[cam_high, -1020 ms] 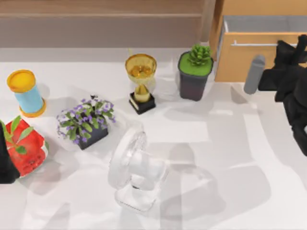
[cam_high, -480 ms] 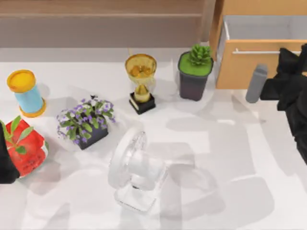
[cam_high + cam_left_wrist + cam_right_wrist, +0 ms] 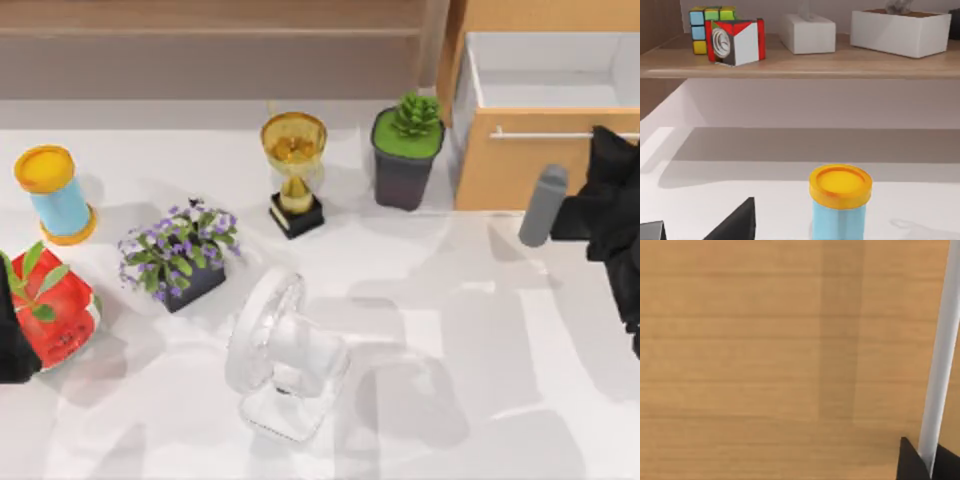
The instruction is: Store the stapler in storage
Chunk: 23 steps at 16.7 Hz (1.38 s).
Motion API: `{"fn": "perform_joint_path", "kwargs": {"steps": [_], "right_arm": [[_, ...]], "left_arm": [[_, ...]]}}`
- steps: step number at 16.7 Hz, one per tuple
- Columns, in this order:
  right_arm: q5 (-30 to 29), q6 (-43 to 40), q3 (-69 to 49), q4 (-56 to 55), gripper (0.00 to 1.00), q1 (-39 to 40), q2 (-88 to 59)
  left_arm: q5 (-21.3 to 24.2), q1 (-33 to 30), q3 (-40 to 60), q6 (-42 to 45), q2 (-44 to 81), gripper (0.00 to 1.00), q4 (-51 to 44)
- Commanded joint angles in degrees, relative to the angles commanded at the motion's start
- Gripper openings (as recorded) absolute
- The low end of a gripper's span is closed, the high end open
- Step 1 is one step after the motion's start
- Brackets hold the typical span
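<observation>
The storage drawer (image 3: 520,170) of light wood stands pulled out at the back right, its white inside (image 3: 545,70) showing. My right gripper (image 3: 603,142) is shut on its thin silver handle (image 3: 540,133). In the right wrist view the handle (image 3: 942,340) runs between the dark fingertips (image 3: 910,462) of the right gripper (image 3: 929,467). A grey oblong thing, seemingly part of the right gripper, sits just left of that arm. My left gripper (image 3: 692,231) is open and parked at the table's left edge, near a blue can (image 3: 840,205).
A gold trophy (image 3: 293,170), a potted succulent (image 3: 407,150), a pot of purple flowers (image 3: 178,255), a white fan (image 3: 285,350), a yellow-lidded blue can (image 3: 55,195) and a red box (image 3: 55,310) stand on the table. A grey-brown shelf unit (image 3: 210,50) runs along the back.
The right gripper has pulled the drawer front toward the table's front, baring more of the white inside. The grey oblong thing has moved along with the front. The left arm stayed still.
</observation>
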<state>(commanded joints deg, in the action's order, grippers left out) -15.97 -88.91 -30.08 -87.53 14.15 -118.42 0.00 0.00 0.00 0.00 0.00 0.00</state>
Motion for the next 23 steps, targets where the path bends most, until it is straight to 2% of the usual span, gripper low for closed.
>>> {"fn": "perform_joint_path", "kwargs": {"steps": [7,13,18,23], "right_arm": [[-0.5,0.0,1.3,-1.1,0.00,0.4,0.5],[-3.9,0.1,13.0,-9.1,0.00,3.7,3.5],[-4.4,0.1,14.5,-10.4,0.00,4.3,4.0],[-4.4,0.1,14.5,-10.4,0.38,4.3,4.0]], "left_arm": [[0.0,0.0,0.0,0.0,0.0,1.00,0.0],[0.0,0.0,0.0,0.0,0.0,1.00,0.0],[0.0,0.0,0.0,0.0,0.0,1.00,0.0],[0.0,0.0,0.0,0.0,0.0,1.00,0.0]]}}
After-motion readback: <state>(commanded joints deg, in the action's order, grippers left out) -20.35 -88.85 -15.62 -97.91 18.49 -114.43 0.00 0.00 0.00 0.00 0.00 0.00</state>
